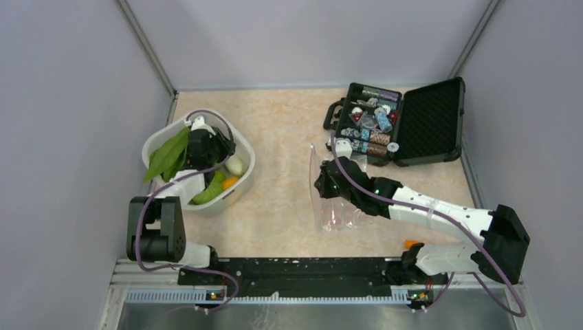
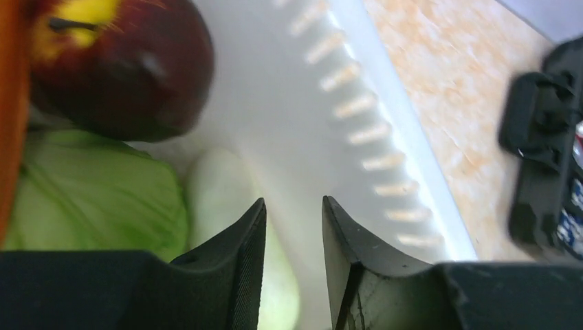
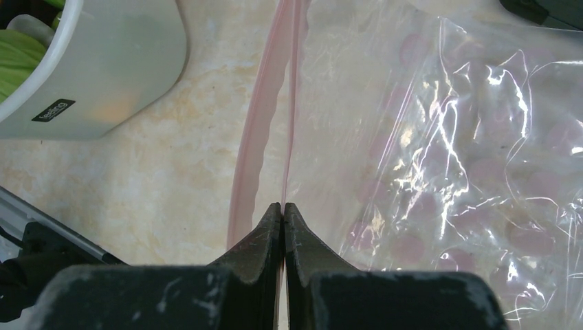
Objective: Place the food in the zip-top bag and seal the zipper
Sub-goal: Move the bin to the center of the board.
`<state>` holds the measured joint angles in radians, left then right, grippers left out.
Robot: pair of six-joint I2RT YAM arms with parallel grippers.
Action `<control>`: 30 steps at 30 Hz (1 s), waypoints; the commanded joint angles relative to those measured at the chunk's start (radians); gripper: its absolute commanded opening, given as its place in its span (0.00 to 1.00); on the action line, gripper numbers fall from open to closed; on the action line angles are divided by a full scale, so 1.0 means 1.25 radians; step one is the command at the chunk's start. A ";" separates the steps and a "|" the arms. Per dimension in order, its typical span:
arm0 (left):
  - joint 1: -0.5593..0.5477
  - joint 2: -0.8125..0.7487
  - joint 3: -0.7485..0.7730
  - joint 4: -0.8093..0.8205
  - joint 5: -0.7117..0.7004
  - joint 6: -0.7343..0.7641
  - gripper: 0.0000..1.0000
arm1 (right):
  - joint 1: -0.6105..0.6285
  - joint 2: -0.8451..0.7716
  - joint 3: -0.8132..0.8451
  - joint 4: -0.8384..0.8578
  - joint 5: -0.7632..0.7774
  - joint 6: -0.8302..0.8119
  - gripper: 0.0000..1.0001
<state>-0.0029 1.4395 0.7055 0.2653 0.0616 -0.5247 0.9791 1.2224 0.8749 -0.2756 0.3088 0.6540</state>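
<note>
Right now the clear, crinkly plastic zip-top bag (image 1: 331, 214) is held up over the beige marbled table (image 1: 282, 179) by its mouth, a little right of centre in the top view, with pale pink spots showing through its film. Its thin pink-red zipper (image 3: 256, 137) runs along the bag's 9 o'clock edge. The two lips stand apart, and the outer one bows toward the tub. The right gripper (image 3: 283, 210) has its jaws pressed together on the inner lip of the zipper, near the middle of its length. The right arm lies across the bag's 3 o'clock side.

At 9 o'clock from the bag, well apart from it, stands the white plastic tub (image 3: 124, 62), which holds all the food that shows. The long green leafy pieces (image 1: 165, 155) hang over its 9 o'clock rim, and the orange piece (image 1: 230, 181) sits at its 5 o'clock side. A dark red-purple round piece (image 2: 124, 62), a pale green cabbage (image 2: 89, 192) and the white radish (image 2: 216, 192) crowd together inside. The left gripper (image 2: 293, 203) reaches down inside the tub, close against its ribbed wall, with its jaws partly apart. The radish lies under one finger, and I cannot tell whether it is pinched.

At 1 o'clock from the bag an open black hard case (image 1: 430, 120) holds small trinkets.
</note>
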 commanded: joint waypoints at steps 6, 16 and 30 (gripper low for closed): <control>-0.214 -0.070 0.005 -0.130 0.245 0.096 0.37 | -0.006 -0.005 0.005 0.032 -0.003 0.002 0.00; -0.352 -0.139 0.017 -0.218 0.161 0.092 0.44 | -0.006 -0.053 -0.016 0.023 0.050 0.016 0.00; -0.260 -0.182 0.125 -0.227 -0.099 0.147 0.88 | -0.006 -0.066 -0.017 0.027 0.046 0.012 0.00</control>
<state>-0.3889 1.1458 0.8436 -0.0990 -0.0467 -0.3923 0.9791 1.1709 0.8486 -0.2752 0.3546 0.6655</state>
